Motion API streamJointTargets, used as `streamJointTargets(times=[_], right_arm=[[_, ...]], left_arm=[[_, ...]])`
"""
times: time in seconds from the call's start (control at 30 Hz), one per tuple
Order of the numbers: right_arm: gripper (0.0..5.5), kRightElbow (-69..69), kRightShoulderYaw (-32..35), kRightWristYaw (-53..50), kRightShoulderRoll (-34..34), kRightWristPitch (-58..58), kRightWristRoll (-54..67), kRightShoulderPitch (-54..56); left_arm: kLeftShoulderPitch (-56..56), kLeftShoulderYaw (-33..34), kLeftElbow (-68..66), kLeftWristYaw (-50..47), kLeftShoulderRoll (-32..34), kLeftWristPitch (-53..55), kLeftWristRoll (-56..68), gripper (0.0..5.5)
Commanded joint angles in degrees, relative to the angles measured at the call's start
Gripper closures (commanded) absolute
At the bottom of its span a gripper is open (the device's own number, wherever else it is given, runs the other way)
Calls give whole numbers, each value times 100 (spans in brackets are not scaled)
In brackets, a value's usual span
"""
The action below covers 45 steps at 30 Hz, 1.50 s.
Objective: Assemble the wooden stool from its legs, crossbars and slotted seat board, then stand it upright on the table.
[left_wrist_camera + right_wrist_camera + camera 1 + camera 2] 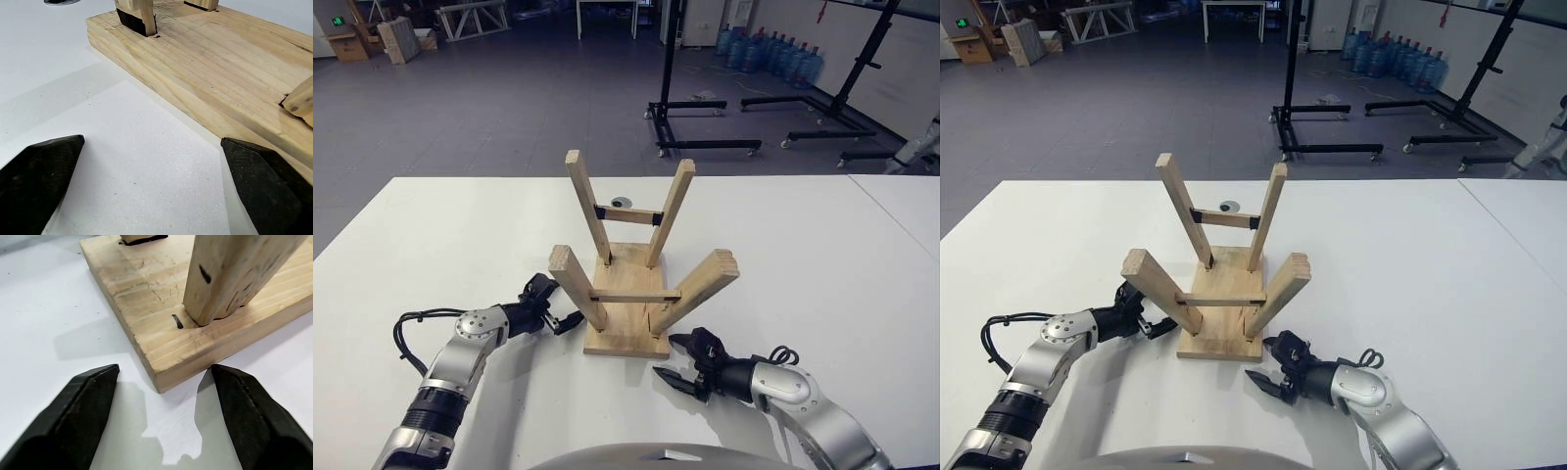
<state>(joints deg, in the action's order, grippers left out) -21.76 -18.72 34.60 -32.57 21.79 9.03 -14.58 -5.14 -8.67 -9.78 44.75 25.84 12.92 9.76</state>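
Right wrist view: the black two-fingered right tool is low over the white desk with its fingers spread well apart. The near right corner of the pale, flat wooden seat board lies just ahead of the gap. Neither finger appears to touch the wood. One thick pale wooden leg is seated in its slot just behind that corner.

From the head, the right tool is the nearest thing, just off the board's near right corner. A little farther back, the black left tool is at the board's left edge. Its fingers are also apart and hold nothing. One of them is close against the board's side, though contact cannot be made out.

Between the two tools the stool stands upside down near the middle of the desk. Its seat board is flat on the surface and four splayed legs point up and outward. A thin wooden crossbar joins the near pair, and a second crossbar with black ends joins the far pair.

Just behind the stool lies a small round dark-and-white object. Beyond the desk stand black metal frames on wheels, with blue water bottles against the far wall.
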Motion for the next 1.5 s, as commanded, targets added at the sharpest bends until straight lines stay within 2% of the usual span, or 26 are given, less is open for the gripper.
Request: streamJointTargets(times=[0.03, 0.2, 0.27, 0.47, 0.67, 0.73, 0.87, 0.97, 1.03, 1.13, 1.2, 1.33, 1.5], right_arm=[[202, 1385, -41, -296, -82, -567, -711, 144], [202, 2759, 201, -329, -167, -1608, -867, 488], [202, 2883, 250, -400, -208, -1734, -926, 596], [202, 2174, 503, -528, -409, -1320, -1104, 711], [202, 875, 1019, -254, -439, -1348, -556, 548], [202, 431, 1282, -146, -364, -1361, -182, 350], [202, -668, 1524, 776, -450, -1462, 1141, -198], [202, -1227, 1860, 942, -393, -1312, 2014, 291], [202, -1299, 2082, 674, -178, -1477, 2114, 884], [202, -1133, 2232, -35, 220, -1848, 1469, 1683], [202, -975, 2119, -581, 329, -2188, 406, 2033], [202, -667, 1390, -1198, 182, -2766, -2105, 2486], [202, 327, 563, -1749, 259, -2990, -4014, 2831]], left_arm=[[227, -309, -108, 98, -109, 292, -103, 36], [265, -331, -151, -1, -155, 261, -129, 36], [261, -344, -161, -44, -187, 257, -135, 36], [222, -353, -251, -161, -283, 202, -157, 36], [169, -302, -401, -317, -392, 79, -152, 36], [175, -285, -444, -374, -434, 34, -147, 36], [183, -270, -604, -473, -537, -99, -163, 36], [224, -256, -616, -537, -560, -134, -153, 36], [201, -261, -657, -552, -569, -154, -157, 36], [146, -279, -718, -564, -591, -180, -172, 36], [118, -287, -750, -564, -597, -196, -177, 36], [88, -316, -751, -537, -593, -199, -192, 36], [53, -345, -767, -504, -594, -177, -198, 36]])
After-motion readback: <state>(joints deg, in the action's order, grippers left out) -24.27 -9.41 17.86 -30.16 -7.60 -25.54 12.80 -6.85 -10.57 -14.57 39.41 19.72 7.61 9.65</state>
